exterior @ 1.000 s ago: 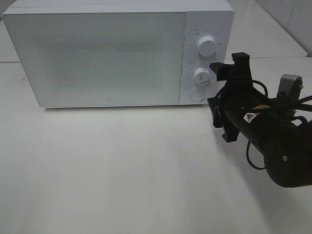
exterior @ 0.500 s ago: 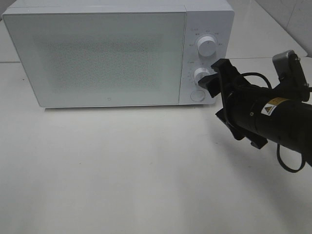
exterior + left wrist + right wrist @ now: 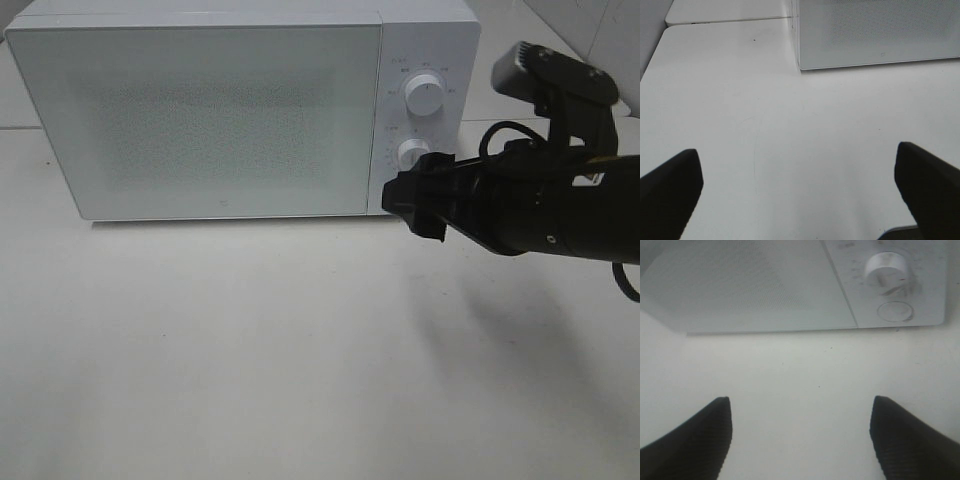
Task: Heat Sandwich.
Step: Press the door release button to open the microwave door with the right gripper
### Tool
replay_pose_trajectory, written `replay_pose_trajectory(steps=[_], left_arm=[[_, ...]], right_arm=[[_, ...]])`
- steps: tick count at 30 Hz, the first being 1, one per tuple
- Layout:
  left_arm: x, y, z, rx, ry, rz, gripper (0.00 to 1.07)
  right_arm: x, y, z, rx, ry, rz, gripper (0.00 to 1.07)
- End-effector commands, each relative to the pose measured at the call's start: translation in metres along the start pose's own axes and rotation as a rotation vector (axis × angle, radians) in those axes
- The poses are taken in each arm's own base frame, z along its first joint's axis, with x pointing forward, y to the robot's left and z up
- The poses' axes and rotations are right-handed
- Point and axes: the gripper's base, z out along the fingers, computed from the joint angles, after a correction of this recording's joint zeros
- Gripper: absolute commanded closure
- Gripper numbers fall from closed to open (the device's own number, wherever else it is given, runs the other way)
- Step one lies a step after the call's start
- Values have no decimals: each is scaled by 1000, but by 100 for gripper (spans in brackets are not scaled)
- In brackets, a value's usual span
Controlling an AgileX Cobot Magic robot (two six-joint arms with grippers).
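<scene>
The white microwave (image 3: pixel 200 110) at the tabletop's (image 3: pixel 250 350) rear edge has its door (image 3: pixel 200 120) shut, hiding its inside; the sandwich is not visible. The right tool (image 3: pixel 800 437), spread and empty, faces the round button (image 3: pixel 895 311). The left tool (image 3: pixel 800 195) is spread and empty.

microwave casing (image 3: pixel 430 20): white and smooth with a faint sheen; metal or plastic cannot be told.
microwave door (image 3: pixel 200 120): a smooth pale front panel, behind which a fine dotted mesh is seen.
knobs (image 3: pixel 424 97): white, smooth, plastic-looking; a slightly silvery face is shown in the right wrist view.
round button (image 3: pixel 895 311): white, smooth, ringed by a thin groove.
table (image 3: pixel 250 350): white, smooth, mostly matt; faint hairline scratches are seen in the left wrist view.
right gripper (image 3: pixel 412 205): black matt plastic; a fine woven grain is shown on its fingers (image 3: pixel 905 440).
left gripper (image 3: pixel 800 200): black, matt fingers (image 3: pixel 670 195); their grain cannot be told.
right arm (image 3: pixel 560 215): black housing, lightly glossy.
bracket (image 3: pixel 517 70): silver-grey, metal-looking.
cable (image 3: pixel 505 125): black, rubbery-looking sheath.
</scene>
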Motion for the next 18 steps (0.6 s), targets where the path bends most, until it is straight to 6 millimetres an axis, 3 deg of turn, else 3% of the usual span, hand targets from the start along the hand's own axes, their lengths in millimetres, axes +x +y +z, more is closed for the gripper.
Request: replay_pose_trajectory(steps=[1, 7, 18], left_arm=[[2, -1, -3, 4, -28, -7, 7], [2, -1, -3, 4, -28, -7, 7], [2, -1, -3, 4, -28, -7, 7]], right_arm=[[-6, 12, -10, -67, 99, -226, 33], [-16, 25, -35, -126, 281, -435, 33], [-21, 22, -77, -87, 439, -568, 33]])
